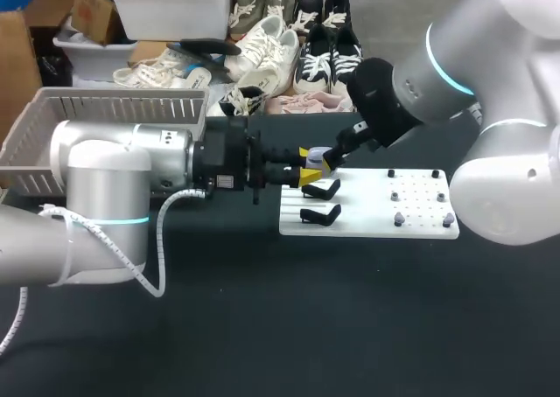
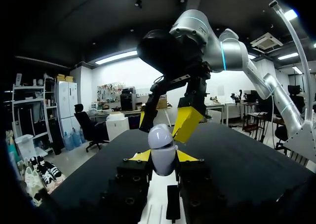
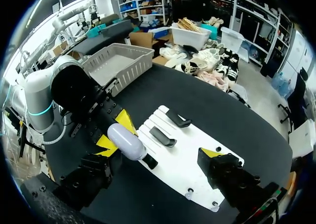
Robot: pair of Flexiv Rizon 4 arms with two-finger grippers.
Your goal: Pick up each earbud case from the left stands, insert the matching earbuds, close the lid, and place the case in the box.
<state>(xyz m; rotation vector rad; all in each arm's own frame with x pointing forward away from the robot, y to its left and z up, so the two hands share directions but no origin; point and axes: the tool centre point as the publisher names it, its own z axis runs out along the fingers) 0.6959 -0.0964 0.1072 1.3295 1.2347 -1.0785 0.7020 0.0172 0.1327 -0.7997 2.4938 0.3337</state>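
Observation:
My left gripper (image 1: 308, 167) is shut on a pale oval earbud case (image 1: 318, 153), held in the air over the left end of the white board (image 1: 367, 226). In the left wrist view the case (image 2: 162, 152) stands up between the yellow tips of the left gripper (image 2: 163, 158). My right gripper (image 2: 165, 121) hangs open just past the case's top, one finger on each side. In the right wrist view the case (image 3: 126, 141) lies near one finger of the wide-open right gripper (image 3: 158, 152). Two black stands (image 1: 320, 190) (image 1: 320, 214) on the board are bare.
Small pegs with grey pieces (image 1: 399, 219) stand on the right half of the board. A grey slatted basket (image 1: 114, 108) sits at the table's back left, behind my left arm. In the right wrist view the basket (image 3: 118, 61) lies beyond the board (image 3: 187, 165).

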